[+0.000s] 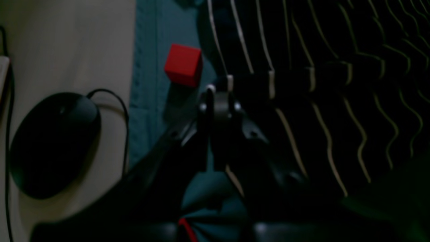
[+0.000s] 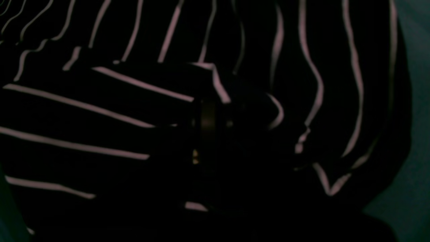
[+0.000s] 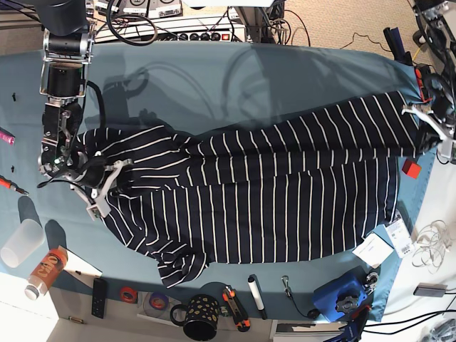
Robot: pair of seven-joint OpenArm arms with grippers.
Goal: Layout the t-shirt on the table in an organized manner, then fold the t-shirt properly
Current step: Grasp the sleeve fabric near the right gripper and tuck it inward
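Stripes run taut across the t-shirt (image 3: 271, 192), stretched over the blue desk (image 3: 214, 78) because the left tool (image 1: 220, 89) pinches its hem beside a red block (image 1: 183, 65) while the right tool (image 3: 107, 187), closed, grips the far end, apparently to flatten it.

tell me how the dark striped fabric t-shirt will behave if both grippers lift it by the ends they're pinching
The dark navy white-striped fabric t-shirt is probably floppy: it wrinkles and bunches at the right gripper. Pinched at opposite ends by that and the left gripper, its middle would likely sag. The bottom sleeve, already curled, will likely dangle and drag on the teal cloth-covered table.
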